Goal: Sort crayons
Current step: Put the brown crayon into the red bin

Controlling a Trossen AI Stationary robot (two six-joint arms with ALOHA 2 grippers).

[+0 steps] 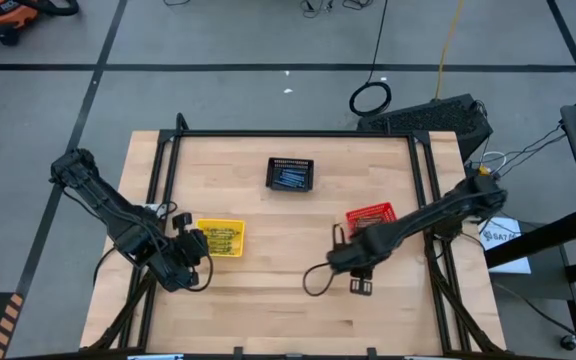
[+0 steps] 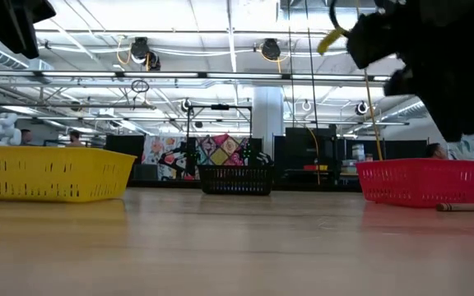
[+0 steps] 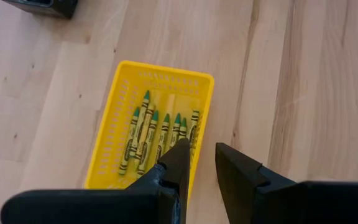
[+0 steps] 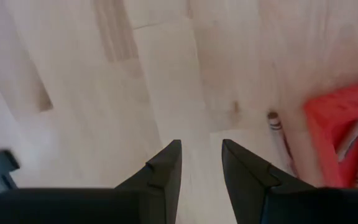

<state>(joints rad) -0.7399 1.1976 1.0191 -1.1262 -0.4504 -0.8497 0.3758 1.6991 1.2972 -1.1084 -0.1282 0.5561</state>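
Both grippers have their jaws apart and hold nothing: the left gripper (image 3: 199, 163) hangs over the yellow basket (image 3: 107, 130), the right gripper (image 4: 201, 163) over bare table. Most crayons (image 3: 157, 132) lie sorted in baskets. One brown-red crayon (image 4: 277, 129), I think, waits beside the red basket (image 4: 328, 124).

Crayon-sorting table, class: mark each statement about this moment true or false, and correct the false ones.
1. The yellow mesh basket holds green-tipped crayons. True.
2. The left hand grips a crayon. False: its fingers are open and empty, above the basket's edge.
3. One brownish crayon lies on the wooden table beside the red mesh basket. True.
4. The black mesh basket is empty. False: it holds bluish crayons.
5. The right hand is open. True.
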